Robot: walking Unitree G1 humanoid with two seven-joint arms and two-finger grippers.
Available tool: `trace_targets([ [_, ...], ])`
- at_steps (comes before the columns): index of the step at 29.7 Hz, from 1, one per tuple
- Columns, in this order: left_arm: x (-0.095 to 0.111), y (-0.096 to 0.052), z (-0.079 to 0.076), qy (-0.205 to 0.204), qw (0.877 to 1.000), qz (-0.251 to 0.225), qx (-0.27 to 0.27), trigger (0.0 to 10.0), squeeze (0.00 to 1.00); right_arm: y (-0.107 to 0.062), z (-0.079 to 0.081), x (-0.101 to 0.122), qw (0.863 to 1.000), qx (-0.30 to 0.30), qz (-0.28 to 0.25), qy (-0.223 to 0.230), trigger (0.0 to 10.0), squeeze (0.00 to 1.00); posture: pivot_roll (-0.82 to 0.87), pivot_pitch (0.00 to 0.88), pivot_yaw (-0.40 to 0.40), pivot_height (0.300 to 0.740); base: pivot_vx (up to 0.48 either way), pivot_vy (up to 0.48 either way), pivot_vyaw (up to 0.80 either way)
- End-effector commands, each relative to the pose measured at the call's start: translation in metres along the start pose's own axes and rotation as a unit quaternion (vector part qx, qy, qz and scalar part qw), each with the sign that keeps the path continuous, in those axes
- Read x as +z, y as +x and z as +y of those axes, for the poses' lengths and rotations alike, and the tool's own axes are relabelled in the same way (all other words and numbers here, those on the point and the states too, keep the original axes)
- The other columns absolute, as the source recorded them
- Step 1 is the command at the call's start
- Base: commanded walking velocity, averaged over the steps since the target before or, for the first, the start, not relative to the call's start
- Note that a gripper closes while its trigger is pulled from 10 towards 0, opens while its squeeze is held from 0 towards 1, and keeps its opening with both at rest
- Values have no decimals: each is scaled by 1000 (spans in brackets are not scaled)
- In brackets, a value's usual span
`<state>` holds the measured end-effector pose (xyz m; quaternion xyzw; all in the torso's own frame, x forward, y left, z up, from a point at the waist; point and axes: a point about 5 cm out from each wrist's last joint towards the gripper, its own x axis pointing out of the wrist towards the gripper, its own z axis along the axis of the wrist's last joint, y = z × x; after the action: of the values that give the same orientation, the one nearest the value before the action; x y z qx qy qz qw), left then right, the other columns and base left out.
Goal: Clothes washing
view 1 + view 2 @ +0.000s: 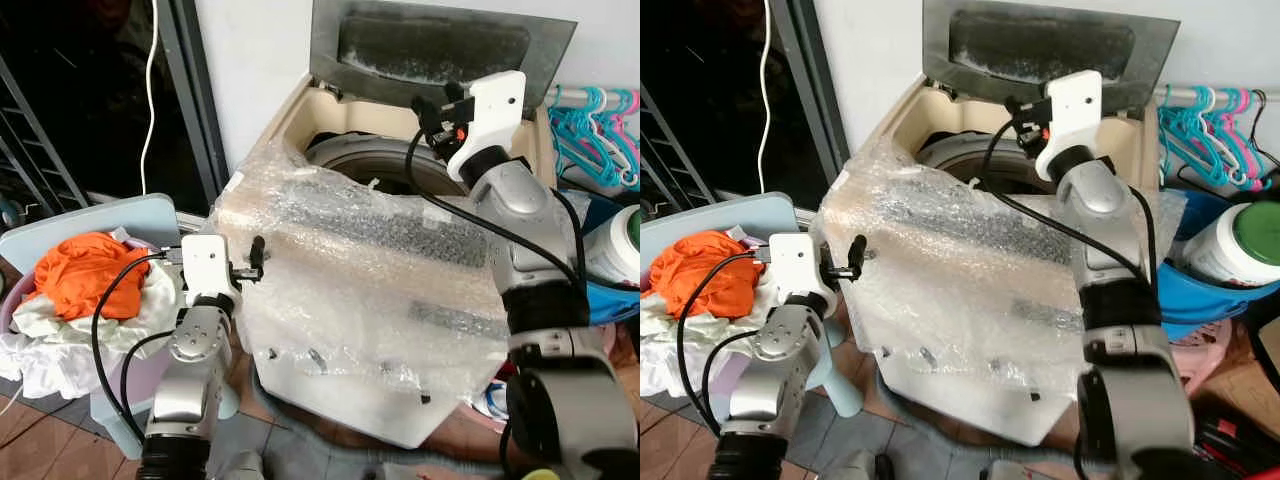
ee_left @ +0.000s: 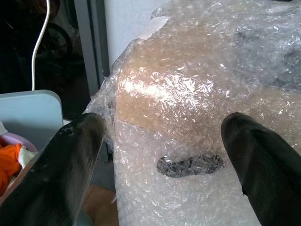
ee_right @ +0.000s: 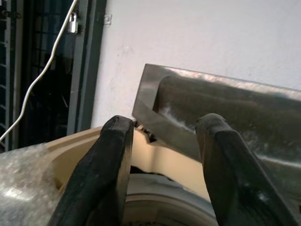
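Cream top-load washing machine (image 1: 330, 400) wrapped in crinkly bubble wrap (image 1: 370, 270), grey lid (image 1: 440, 45) up, right gripper (image 3: 162, 155) narrowly parted above the drum, left gripper (image 2: 162, 150) spread wide, both empty.

A white cable (image 1: 152, 90) hangs down in front of the dark doorway (image 1: 90, 100) on the left, beside the dark grey door frame (image 1: 195, 90). Behind it, a padlock (image 3: 72, 22) hangs on a metal grille. The wall (image 1: 260, 60) behind is plain white. On the right, turquoise and pink plastic hangers (image 1: 590, 130) crowd along a rail. Below them, a white jar with a green lid (image 1: 1238, 245) lies tilted in a blue basin (image 1: 1200, 300), which sits on a pink perforated basket (image 1: 1205, 350). The floor (image 1: 40, 440) at lower left is reddish-brown tile, with grey tile (image 1: 270, 440) nearer the middle.
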<state>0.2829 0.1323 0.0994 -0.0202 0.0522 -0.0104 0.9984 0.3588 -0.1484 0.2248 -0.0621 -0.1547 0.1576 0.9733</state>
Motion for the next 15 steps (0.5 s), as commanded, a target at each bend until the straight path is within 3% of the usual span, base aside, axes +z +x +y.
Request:
trace_targets([
  [1, 3, 2, 2, 3, 1000, -1, 7, 10000, 0, -4, 9, 2, 1000, 7, -9, -16, 10000, 1000, -60, 0, 10, 740, -240, 416, 0],
  [6, 3, 1, 2, 4, 1000, -1, 5, 10000, 0, -20, 29, 1, 998, 4, -32, -47, 10000, 1000, -67, 0, 16, 740, -48, 443, 0],
  [15, 5, 3, 0, 6, 1000, -5, 2, 10000, 0, -30, 41, 0, 997, -10, -36, -64, 10000, 1000, -69, 0, 17, 740, 0, 473, 0],
])
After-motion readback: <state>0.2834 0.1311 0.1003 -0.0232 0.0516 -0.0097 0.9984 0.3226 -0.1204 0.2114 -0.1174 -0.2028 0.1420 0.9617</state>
